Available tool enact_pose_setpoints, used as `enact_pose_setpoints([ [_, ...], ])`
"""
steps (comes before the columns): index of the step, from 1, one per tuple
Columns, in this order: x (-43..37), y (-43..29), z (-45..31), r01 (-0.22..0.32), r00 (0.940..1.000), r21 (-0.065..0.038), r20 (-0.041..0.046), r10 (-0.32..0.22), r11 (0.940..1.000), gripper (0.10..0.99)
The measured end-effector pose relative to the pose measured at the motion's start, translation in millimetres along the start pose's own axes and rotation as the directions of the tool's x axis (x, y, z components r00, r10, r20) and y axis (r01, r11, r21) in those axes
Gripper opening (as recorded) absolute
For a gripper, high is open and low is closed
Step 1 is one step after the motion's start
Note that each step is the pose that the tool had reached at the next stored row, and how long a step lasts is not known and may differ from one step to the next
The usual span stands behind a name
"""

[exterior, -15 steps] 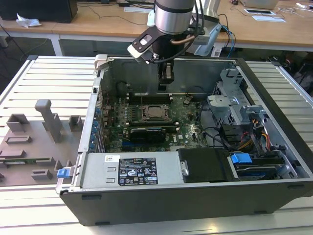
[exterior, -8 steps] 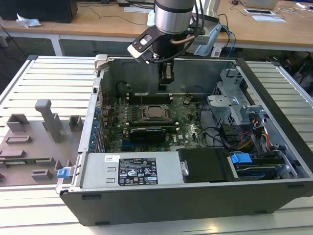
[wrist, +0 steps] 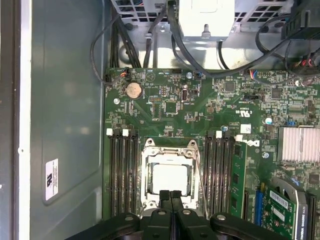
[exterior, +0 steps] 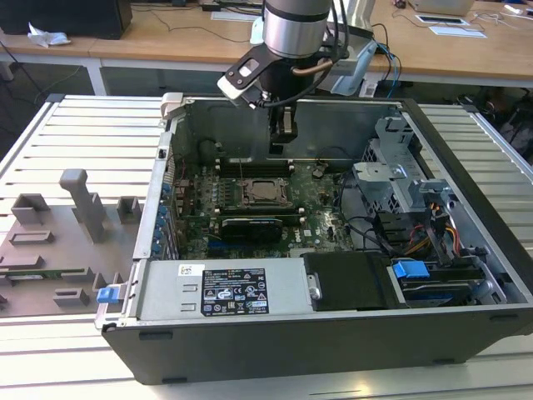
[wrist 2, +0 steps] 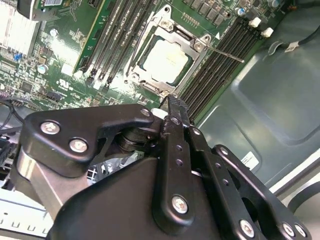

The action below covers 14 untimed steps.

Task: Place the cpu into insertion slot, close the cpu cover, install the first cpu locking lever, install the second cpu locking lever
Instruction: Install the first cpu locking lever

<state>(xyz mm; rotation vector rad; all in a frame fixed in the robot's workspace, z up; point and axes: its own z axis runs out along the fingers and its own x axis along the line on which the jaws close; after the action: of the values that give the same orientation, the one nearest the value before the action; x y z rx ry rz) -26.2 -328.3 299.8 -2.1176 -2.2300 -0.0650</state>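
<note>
My gripper (wrist: 171, 196) has its two jaws pressed tight together, with nothing held between them. Both wrist views show the black fingers (wrist 2: 176, 130) side by side with no gap.

The tips sit over one edge of the insertion slot (exterior: 262, 192). They cover that edge, but they do not touch it. Just past the tips lies the cpu (wrist: 170, 178), flat inside the slot, with its pale top showing. The cpu cover (wrist 2: 186, 39) lies down around it like a picture frame.

A thin metal lever (wrist 2: 230, 54) sticks out from one corner of the slot, across the memory slots (wrist 2: 210, 75). I cannot tell whether any lever is hooked down.

Further out from the jaws is the green board (wrist: 165, 107), and beyond that a bunch of black cables (wrist: 150, 35). All of it sits inside the open computer case (exterior: 333, 342).

In the exterior view the gripper hangs in the case over the board, and the top of the arm is cut off. In the second wrist view the gripper's own black body hides a big part of the board.
</note>
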Motion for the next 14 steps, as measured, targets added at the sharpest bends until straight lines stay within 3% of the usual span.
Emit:
enact_pose_setpoints([
  [4,0.0,0.0,0.0,0.093,0.9956,0.007,0.001,-0.093,0.9956,0.106],
  [6,0.0,0.0,0.0,0.148,0.9889,0.012,0.0013,-0.148,0.9889,0.106],
  [10,0.0,0.0,0.0,0.207,0.9784,0.016,0.0014,-0.207,0.9783,0.106],
  [12,0.0,0.0,0.0,0.252,0.9678,0.02,0.0012,-0.252,0.9676,0.106],
  [14,0.0,0.0,0.0,0.275,0.9614,0.022,0.0011,-0.275,0.9612,0.106],
])
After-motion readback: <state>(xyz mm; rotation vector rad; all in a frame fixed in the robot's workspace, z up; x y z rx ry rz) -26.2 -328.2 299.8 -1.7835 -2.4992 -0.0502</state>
